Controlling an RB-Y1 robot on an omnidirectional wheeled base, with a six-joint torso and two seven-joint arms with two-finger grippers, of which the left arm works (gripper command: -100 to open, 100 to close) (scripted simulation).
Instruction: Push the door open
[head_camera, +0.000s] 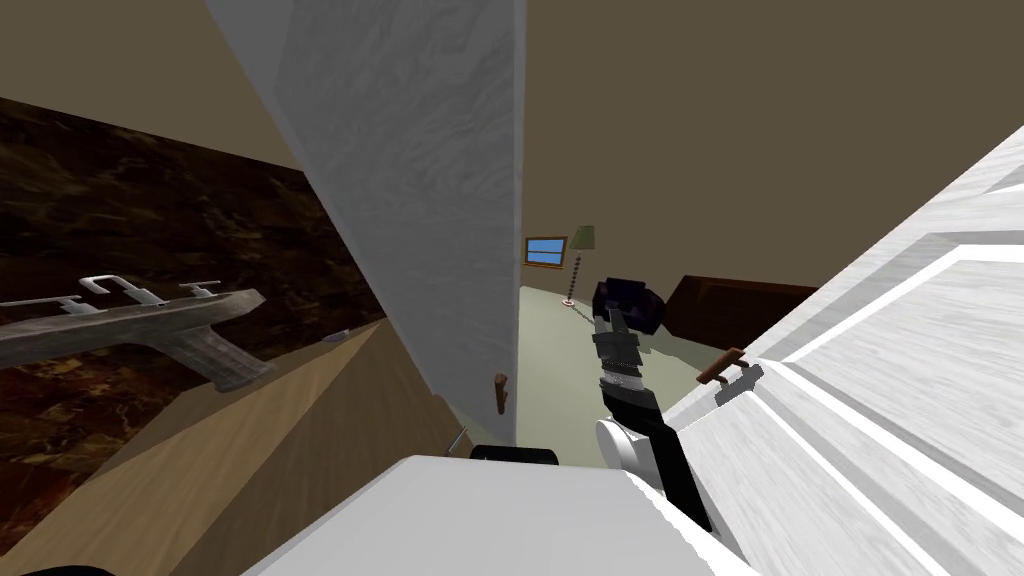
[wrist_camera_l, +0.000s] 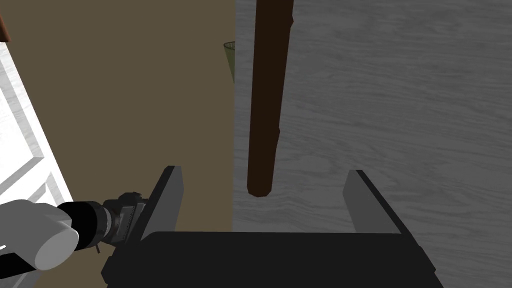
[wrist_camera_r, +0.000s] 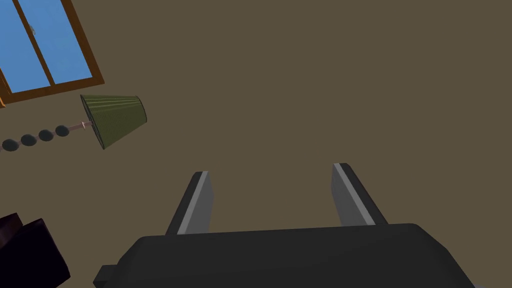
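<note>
Facing a narrow gap, head view: the door (head_camera: 420, 200) stands edge-on at centre, grey-white, with its brown handle (head_camera: 500, 393) low on the near edge. A second door (head_camera: 900, 380), white and panelled, slants along the right and has a brown handle of its own. The right arm (head_camera: 632, 395) reaches into the gap between the two. Beyond the gap are a lamp (head_camera: 582, 240), a window (head_camera: 545, 251) and dark furniture (head_camera: 740, 300). A grey sink (head_camera: 150, 325) sits against a dark marbled wall on the left.

Left wrist view: the left gripper (wrist_camera_l: 264, 171) faces the door's grey face near its edge. Its fingers are spread, and the handle's end lies between them, clear of both. Cannot tell whether they touch the door.

Right wrist view: the right gripper (wrist_camera_r: 270, 170) has its fingers spread, aimed at a plain brown wall beside the lamp and window.
</note>
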